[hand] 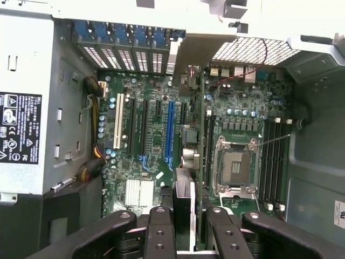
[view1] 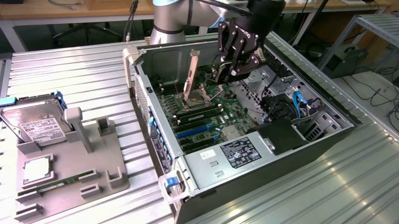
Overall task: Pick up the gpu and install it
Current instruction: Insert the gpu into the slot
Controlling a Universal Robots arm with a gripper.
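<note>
Resting on the table (view1: 74, 60) at the exterior view's left, a grey holder (view1: 74, 172) carries a hard drive (view1: 34, 123). Rightward, inside the open computer case (view1: 324, 140), the fingers (hand: 159, 232) grasp the gpu (hand: 183, 208), upright, edge-on, its lower edge hidden.

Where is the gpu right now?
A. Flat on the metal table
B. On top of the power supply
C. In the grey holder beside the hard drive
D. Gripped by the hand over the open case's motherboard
D: in the wrist view the hand is closed on the gpu, seen edge-on above the motherboard.
</note>
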